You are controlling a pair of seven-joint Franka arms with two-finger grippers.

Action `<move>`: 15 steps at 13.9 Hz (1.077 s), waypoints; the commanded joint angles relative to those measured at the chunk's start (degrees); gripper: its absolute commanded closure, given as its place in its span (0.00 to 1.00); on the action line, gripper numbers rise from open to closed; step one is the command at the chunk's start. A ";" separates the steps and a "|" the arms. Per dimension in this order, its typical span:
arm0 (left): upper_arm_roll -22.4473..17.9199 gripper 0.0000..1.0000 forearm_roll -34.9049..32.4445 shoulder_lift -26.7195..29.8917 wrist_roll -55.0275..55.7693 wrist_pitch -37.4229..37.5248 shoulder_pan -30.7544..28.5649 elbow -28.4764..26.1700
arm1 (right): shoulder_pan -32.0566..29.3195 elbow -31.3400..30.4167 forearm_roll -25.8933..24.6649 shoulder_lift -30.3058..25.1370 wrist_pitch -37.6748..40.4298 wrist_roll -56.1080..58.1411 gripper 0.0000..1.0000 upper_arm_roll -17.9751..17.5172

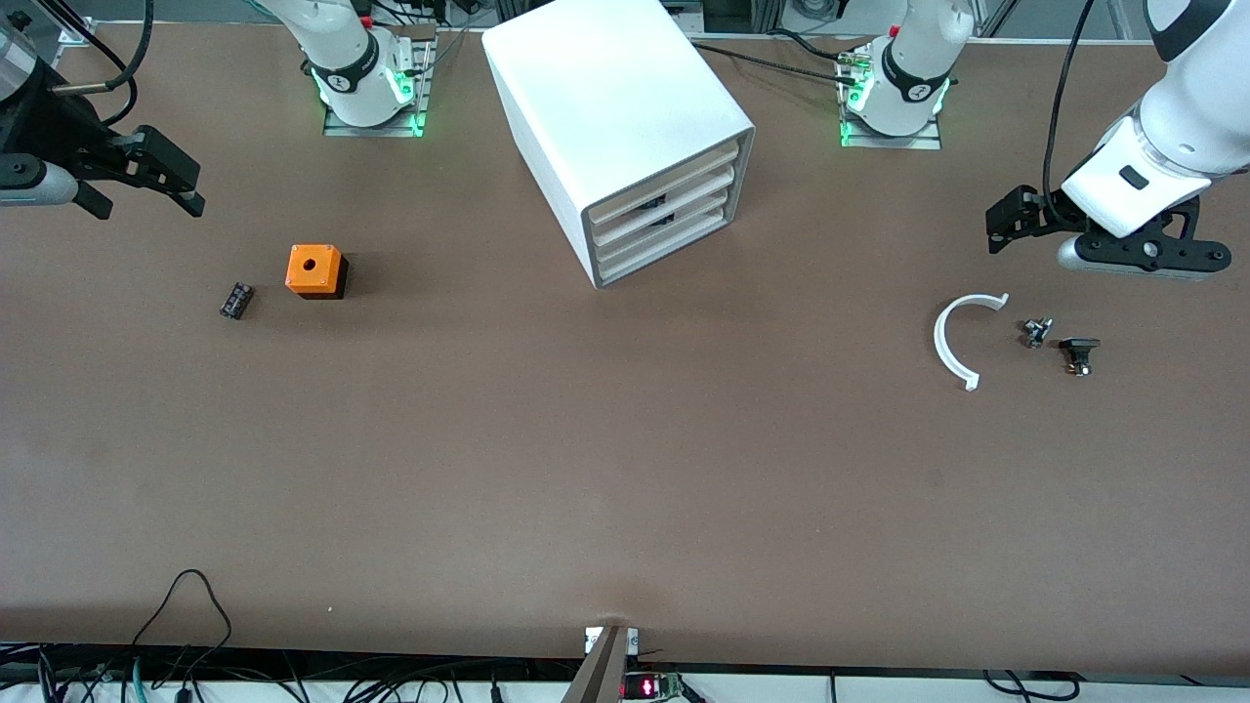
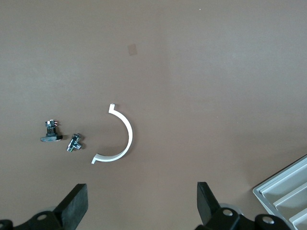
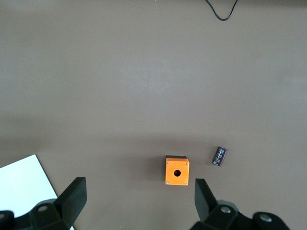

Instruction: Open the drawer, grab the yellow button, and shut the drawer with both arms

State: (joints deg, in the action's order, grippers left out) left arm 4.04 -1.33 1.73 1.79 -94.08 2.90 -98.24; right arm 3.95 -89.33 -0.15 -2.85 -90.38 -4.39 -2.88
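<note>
The table (image 1: 625, 469) is plain brown, and on it stands a white cabinet (image 1: 605, 98) whose drawer (image 1: 664, 181) has a cream front. At nine o'clock from the cabinet sits an orange cube (image 1: 314, 268) on a black base; at three o'clock lies a white curved strip (image 1: 952, 342) beside small black-and-silver parts (image 1: 1060, 342).

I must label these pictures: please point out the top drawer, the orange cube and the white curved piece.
top drawer (image 1: 666, 176), front view, on its cream front.
orange cube (image 3: 177, 172), right wrist view, on its top face.
white curved piece (image 2: 127, 139), left wrist view, mid-arc.
</note>
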 commanded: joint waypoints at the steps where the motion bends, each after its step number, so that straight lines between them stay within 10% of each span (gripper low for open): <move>1: -0.09 0.00 -0.42 0.11 -0.64 1.36 0.27 1.12 | 0.45 1.62 0.24 0.91 1.17 -0.35 0.00 -0.11; 15: 1.49 0.00 7.12 -0.85 -1.52 13.73 1.50 1.47 | 0.10 4.52 -0.20 2.06 1.43 0.00 0.00 0.15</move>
State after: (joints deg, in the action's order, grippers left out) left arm 4.86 2.55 1.64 1.68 -84.92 4.03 -98.18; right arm 3.99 -86.76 -0.18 -1.75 -90.30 -4.31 -2.62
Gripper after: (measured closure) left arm 0.000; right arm 0.000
